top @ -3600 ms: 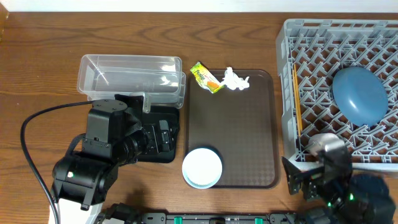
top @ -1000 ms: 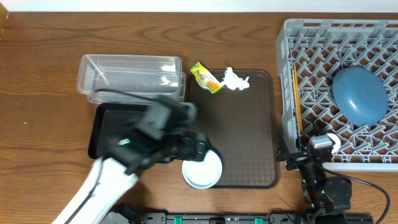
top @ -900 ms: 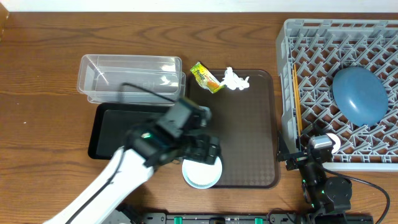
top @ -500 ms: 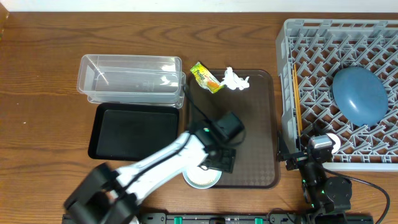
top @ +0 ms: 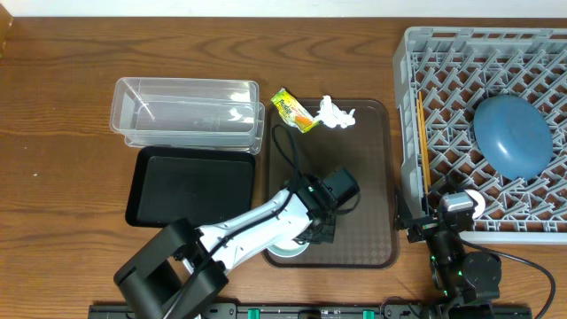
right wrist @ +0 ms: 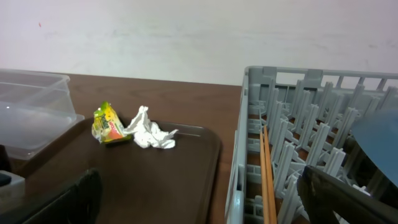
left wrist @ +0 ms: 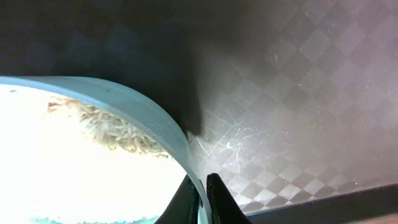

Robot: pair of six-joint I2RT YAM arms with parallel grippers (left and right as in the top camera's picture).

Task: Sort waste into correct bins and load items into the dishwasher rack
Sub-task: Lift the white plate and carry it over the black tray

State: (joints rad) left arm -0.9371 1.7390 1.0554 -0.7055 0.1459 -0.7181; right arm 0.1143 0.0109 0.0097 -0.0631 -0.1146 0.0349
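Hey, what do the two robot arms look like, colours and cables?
Left arm: a white link between black joints, a black wrist block, and a thin black cable looping off it. Right arm: black, with a pale rounded cap and small green lights. The left fingers are dark.

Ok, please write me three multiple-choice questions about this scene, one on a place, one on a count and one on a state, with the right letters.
1. Where is the dark-blue bowl? A clear tub. B grey rack. C black tray.
2. How many waste pieces lie at the far edge of the brown tray? A one. B two. C four.
3. The left gripper is: A wide open. B out of view. C shut on the rim of the pale bowl.
Answers: 1 B, it lies among the pegs. 2 B, a wrapper and a tissue. 3 C, the wrist view shows the rim pinched.
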